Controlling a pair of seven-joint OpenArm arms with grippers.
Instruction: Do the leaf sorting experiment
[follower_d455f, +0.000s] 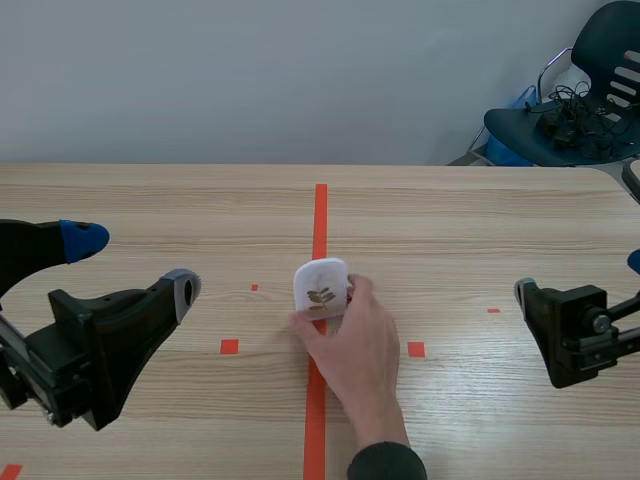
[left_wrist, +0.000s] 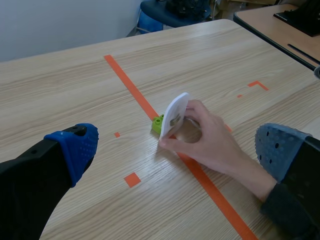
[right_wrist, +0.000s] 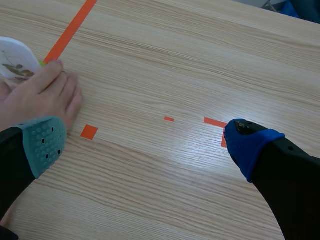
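Nearest the robot, a person's hand (follower_d455f: 355, 340) in a dark sleeve comes in along the middle and pinches a white leaf card (follower_d455f: 321, 287). To either side wait the left gripper (follower_d455f: 133, 264) and the right gripper (right_wrist: 146, 144), both with fingers spread wide and holding nothing; their dotted pads look soft against the hard black housings. The card stands on the orange tape line (follower_d455f: 320, 205), roughly midway between the arms and slightly ahead of both; the left looks somewhat nearer (a judgement only). It is thin, stiff and round-cornered, with a brown leaf sprig printed on it; it stands upright, face toward the robot, in a small green base (left_wrist: 157, 124). The tabletop (follower_d455f: 150, 200) is pale, matte wood grain. A dark chair (follower_d455f: 580, 110) draped with cables stands beyond its far corner.
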